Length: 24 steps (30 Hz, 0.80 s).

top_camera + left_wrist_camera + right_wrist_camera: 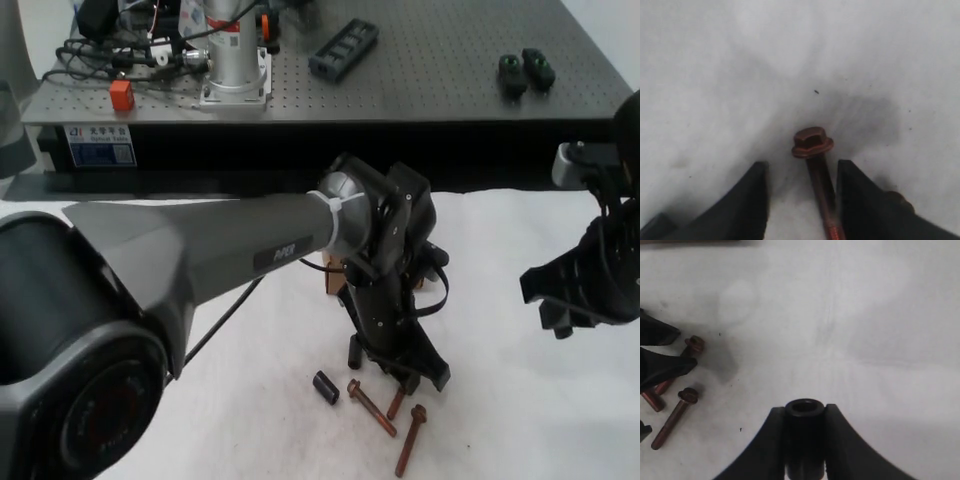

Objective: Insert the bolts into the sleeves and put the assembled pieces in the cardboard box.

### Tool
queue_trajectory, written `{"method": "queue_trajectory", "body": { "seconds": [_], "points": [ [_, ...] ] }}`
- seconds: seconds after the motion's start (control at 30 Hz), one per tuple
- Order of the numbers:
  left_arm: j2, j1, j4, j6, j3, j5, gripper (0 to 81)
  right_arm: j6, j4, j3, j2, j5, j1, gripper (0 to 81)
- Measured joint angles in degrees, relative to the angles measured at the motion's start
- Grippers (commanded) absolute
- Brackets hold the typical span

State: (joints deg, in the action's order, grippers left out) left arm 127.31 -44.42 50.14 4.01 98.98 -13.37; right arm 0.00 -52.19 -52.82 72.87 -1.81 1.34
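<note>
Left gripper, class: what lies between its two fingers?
A copper bolt lies on the white cloth between the open fingers, its head pointing away from them, as the left wrist view shows.

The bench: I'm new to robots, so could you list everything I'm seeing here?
bolts: three, copper, lying on the cloth; one sits between the left gripper's fingers.
sleeves: three, black; two on the cloth beside the bolts, one in the right gripper.
box: one, brown, behind the left gripper, mostly hidden.
cloth: one, white, under the bolts.
tray: one, black, on the far table.
block: one, orange, on the far table.
left gripper: one, black, open, low over a bolt.
right gripper: one, black, shut on a sleeve, above bare cloth.
</note>
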Motion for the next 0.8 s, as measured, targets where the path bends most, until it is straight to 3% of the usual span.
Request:
{"method": "queue_trajectory", "body": {
  "seconds": [0.13, 0.17, 0.37, 0.5, 0.67, 0.8],
  "points": [
    [0.36, 0.00, 0.74, 0.00, 0.29, 0.32, 2.8, 0.00, 0.00, 0.00, 0.00, -1.70, 0.00, 1.6],
    [0.35, 0.16, 0.72, 0.00, 0.29, 0.68, 0.9, 0.00, 0.00, 0.00, 0.00, -2.42, 0.00, 1.6],
    [-0.56, 0.47, 2.78, -0.47, 0.92, 0.67, 0.6, 0.00, 3.76, 0.13, -0.41, -7.19, 0.00, 1.6],
    [-7.28, 2.35, 2.14, -2.48, -1.31, -0.27, 0.6, 0.00, 6.00, 1.63, -2.98, -10.45, 0.00, 1.6],
    [-19.94, 7.83, -10.10, -7.80, -9.59, -8.33, 0.6, 0.45, 11.27, 7.83, -11.57, -17.56, -0.10, 1.6],
    [-31.27, 11.49, -26.83, -14.18, -20.71, -17.96, 0.6, 5.54, 19.57, 16.97, -15.26, -29.50, -2.67, 1.6]
  ]
}}
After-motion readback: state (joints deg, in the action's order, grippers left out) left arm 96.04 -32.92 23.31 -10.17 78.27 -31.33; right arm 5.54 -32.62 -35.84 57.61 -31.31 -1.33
